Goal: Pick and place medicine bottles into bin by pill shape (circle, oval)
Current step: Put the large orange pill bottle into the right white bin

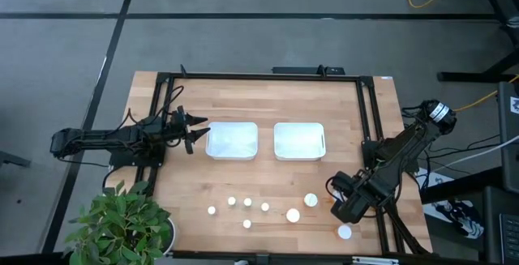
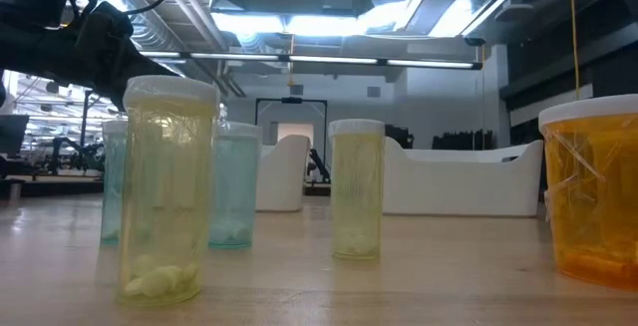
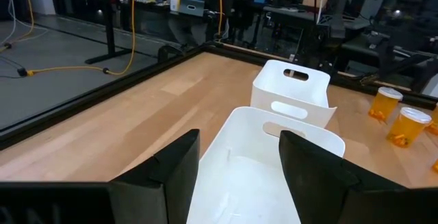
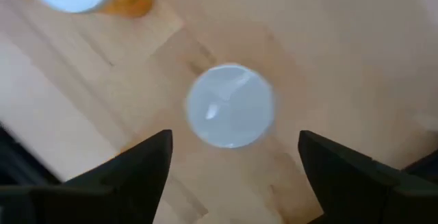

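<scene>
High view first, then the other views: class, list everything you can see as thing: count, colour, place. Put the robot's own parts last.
Small bottles: five, white caps and pale bodies, clustered on the table on the picture's lower side of the bins.
Larger bottles: four seen from above, white caps and orange bodies, to the right of the small ones.
Bins: two, white, side by side mid-table.
Table: one, light wood with a black frame.
Plant: one, green, at the table corner on the left arm's side.
Left gripper: dark, open, beside the left bin.
Right gripper: dark, open, above a white cap. I cannot tell which bottle that cap belongs to.
</scene>
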